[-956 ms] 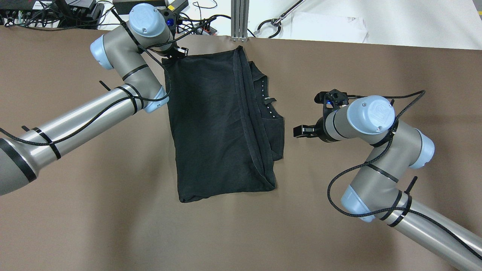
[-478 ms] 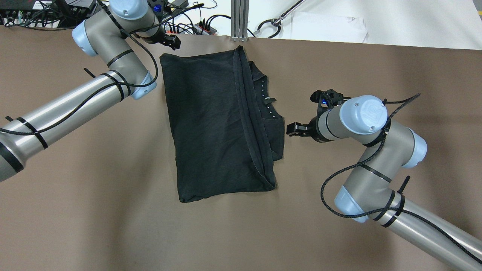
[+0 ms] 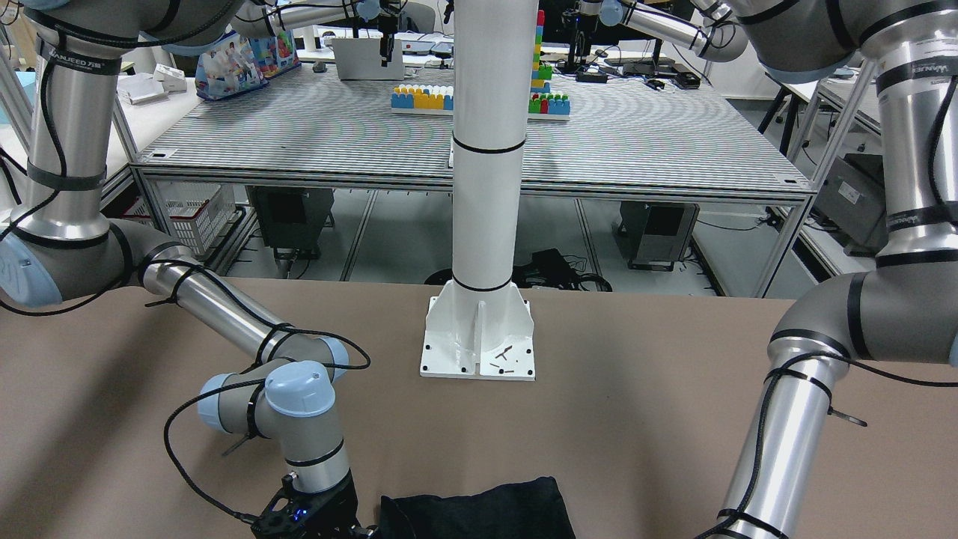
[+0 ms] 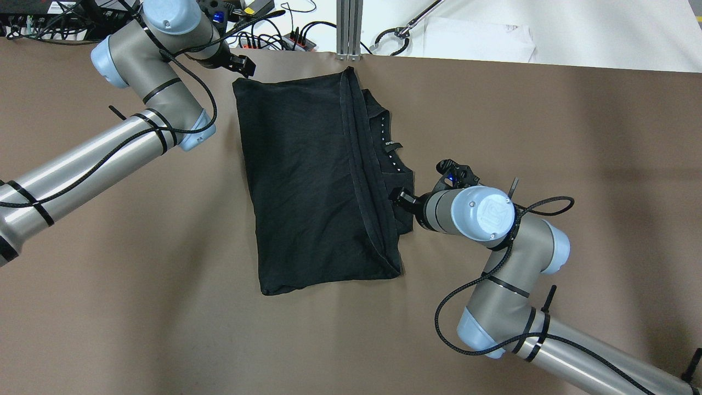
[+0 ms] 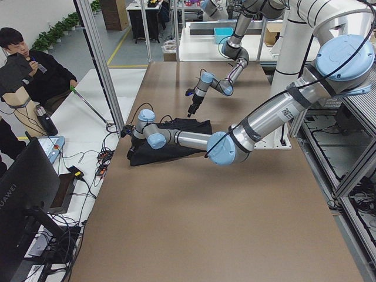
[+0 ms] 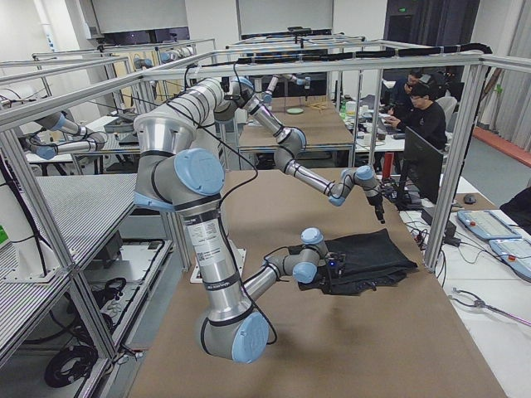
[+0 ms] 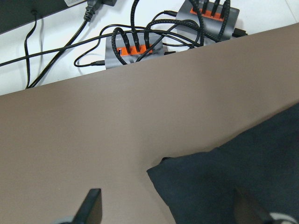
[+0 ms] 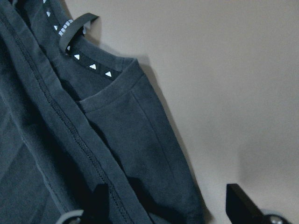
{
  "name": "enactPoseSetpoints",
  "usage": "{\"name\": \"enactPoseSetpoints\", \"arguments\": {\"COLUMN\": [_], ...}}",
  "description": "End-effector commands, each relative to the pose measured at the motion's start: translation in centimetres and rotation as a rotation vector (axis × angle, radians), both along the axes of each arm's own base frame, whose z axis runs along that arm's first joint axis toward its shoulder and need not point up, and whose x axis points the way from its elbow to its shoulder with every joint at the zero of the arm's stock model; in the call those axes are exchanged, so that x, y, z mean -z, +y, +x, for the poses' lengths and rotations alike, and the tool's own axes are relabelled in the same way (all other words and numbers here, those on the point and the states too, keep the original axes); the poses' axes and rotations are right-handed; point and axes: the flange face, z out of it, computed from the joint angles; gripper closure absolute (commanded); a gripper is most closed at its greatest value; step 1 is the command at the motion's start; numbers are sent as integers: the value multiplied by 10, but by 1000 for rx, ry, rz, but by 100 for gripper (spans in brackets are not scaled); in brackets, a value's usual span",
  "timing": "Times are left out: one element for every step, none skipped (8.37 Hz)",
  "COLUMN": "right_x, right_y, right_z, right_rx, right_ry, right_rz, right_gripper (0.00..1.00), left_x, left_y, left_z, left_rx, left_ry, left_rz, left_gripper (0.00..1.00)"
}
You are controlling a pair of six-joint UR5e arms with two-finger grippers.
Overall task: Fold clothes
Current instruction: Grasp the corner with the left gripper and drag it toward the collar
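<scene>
Brown table (image 4: pixel 548 137), with cable hubs (image 7: pixel 135 46) beyond its far edge. The clothes (image 4: pixel 307 181), one dark garment partly folded with the collar exposed, lie flat at table centre.

Left gripper (image 4: pixel 242 65): at the garment's 11 o'clock corner, jaws wide apart, holding nothing. The wrist view shows the corner lying between them.

Right gripper (image 4: pixel 399 197): at the 4 o'clock edge, jaws spread astride the cloth's border, nothing gripped.

Judgement: each is stationed to pinch an edge for the next fold.
</scene>
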Motion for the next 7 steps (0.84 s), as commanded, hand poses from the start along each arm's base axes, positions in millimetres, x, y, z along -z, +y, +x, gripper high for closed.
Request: {"name": "enactPoseSetpoints", "arguments": {"right_x": [-13, -13, -13, -11, -7, -5, 0], "right_y": [3, 12, 16, 17, 18, 28, 33], "right_z": [-29, -37, -40, -41, -43, -51, -53], "right_rx": [-86, -68, -62, -63, -62, -44, -41], "right_ry": [-52, -51, -52, -57, -64, -70, -90], "right_rz": [-37, -37, -38, -40, -41, -38, -40], "right_gripper": [14, 17, 17, 17, 20, 32, 54], "left_x": [-8, -8, -10, -14, -15, -16, -16], "left_y": [5, 5, 7, 8, 8, 8, 8], "left_z": [2, 2, 1, 2, 2, 2, 2], "left_rx": [-2, -1, 0, -1, -1, -1, -1], "left_ry": [-3, -2, -2, -3, -4, -5, -5], "left_rz": [-1, -1, -1, -2, -3, -4, -4], "left_gripper": [0, 0, 0, 0, 0, 0, 0]}}
